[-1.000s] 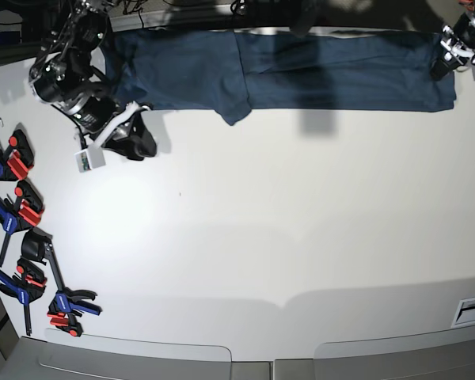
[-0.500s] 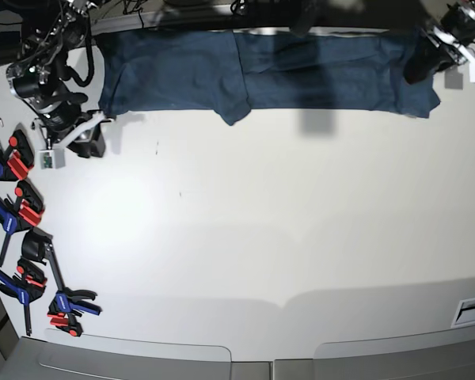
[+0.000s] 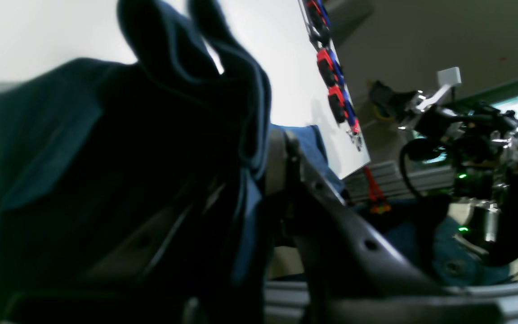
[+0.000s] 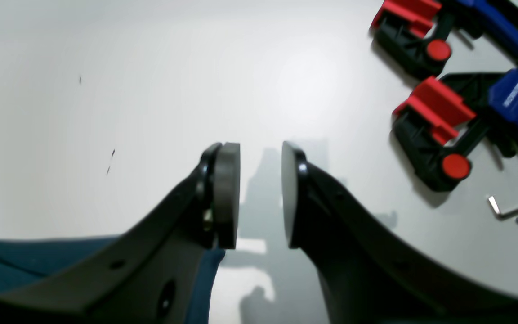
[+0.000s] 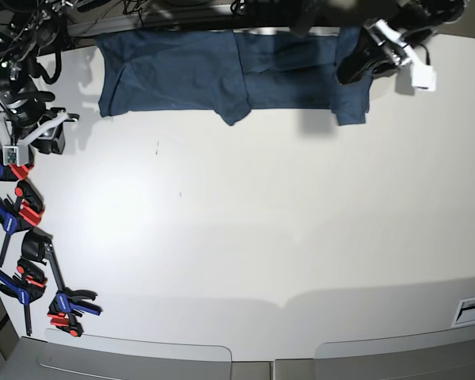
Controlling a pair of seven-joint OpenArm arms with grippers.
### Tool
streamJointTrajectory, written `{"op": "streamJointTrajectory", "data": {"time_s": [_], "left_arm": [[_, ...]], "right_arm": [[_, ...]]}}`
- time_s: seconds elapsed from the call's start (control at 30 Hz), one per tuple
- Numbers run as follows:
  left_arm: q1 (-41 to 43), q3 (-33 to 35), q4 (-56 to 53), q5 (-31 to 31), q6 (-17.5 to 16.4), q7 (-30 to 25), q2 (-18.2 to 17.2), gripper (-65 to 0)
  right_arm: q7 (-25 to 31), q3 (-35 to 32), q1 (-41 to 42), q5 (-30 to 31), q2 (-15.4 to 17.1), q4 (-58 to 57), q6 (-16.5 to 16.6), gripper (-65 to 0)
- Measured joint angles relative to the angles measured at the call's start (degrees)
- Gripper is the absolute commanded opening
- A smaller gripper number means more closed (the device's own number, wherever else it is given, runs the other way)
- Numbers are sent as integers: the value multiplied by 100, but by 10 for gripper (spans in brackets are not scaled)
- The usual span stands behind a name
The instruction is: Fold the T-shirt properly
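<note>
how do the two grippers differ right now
The left gripper is shut on the T-shirt, lifting its end off the table; the right gripper is open and holds nothing. The left one sits over the shirt at the table's far edge; the right one hangs beside the clamps, clear of the cloth. Both have dark curved fingers.

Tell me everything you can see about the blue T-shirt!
The T-shirt is plain dark navy, soft like cotton, with no print. It lies stretched along the table's far edge, a sleeve poking down near the middle. One end is lifted and doubled over, pinched in the left gripper. The right gripper is open and off it.
</note>
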Motion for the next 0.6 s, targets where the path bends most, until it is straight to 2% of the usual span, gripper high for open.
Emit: {"op": "streamJointTrajectory", "data": {"time_s": [0.1,0.27,0.43,0.6], "left_arm": [[2,518,0,664,-2,-398,-28,-650],[-155,1198,0,1591,13,-699,-28,-650],[-382,1646,0,2210,15,-881,-31,-650],[-459,1888,0,2483,13,-1010,-31,-650]], "right_arm": [[4,0,-22,57,0,0,0,-507],[2,0,-68,282,0,0,0,-507],[2,0,-68,302,-2,0,0,-507],[2,0,-68,317,-4,0,0,-507]]}}
